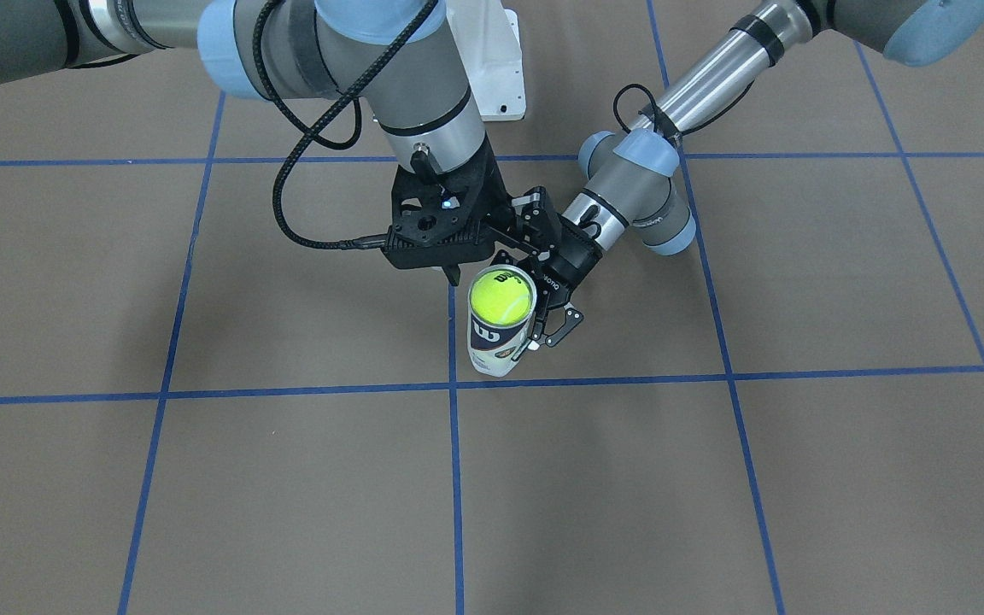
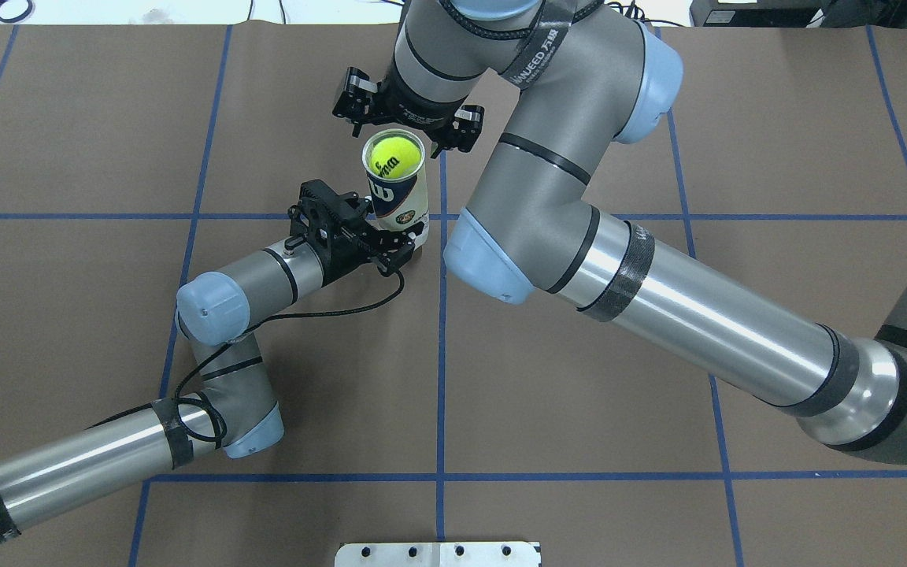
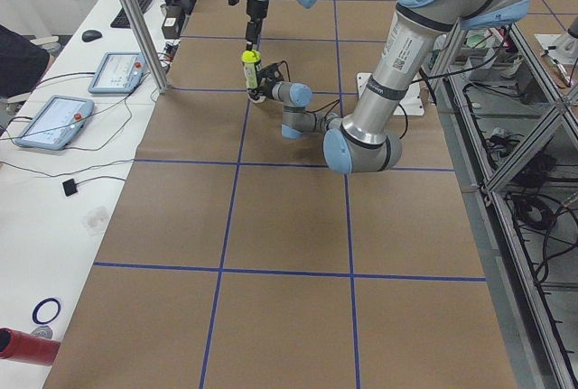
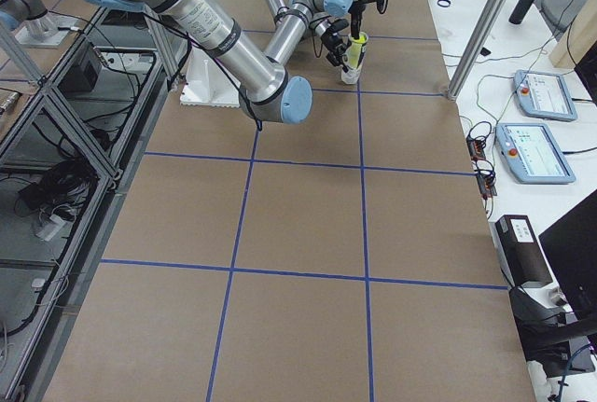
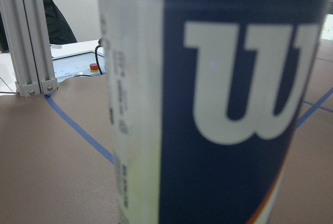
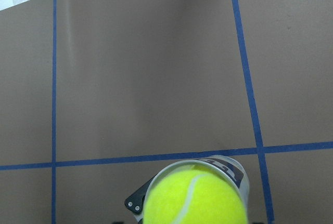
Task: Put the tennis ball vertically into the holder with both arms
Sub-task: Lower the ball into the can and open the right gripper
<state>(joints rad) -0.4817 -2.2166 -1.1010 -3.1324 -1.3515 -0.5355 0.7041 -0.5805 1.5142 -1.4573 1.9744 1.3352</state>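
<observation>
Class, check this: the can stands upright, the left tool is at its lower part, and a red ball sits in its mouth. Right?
Not quite: the ball is yellow-green, not red, as the overhead view shows. The rest holds: the can stands upright with the left tool at its lower part.

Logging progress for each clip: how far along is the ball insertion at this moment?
Done: the holder stands upright and the tennis ball sits in its mouth. In hand: the left gripper clamps the holder low down; the right gripper hangs above the ball, jaws spread, apparently clear of it. Left: the ball shows at the rim, so it may need pushing deeper; then both grippers pull away.
</observation>
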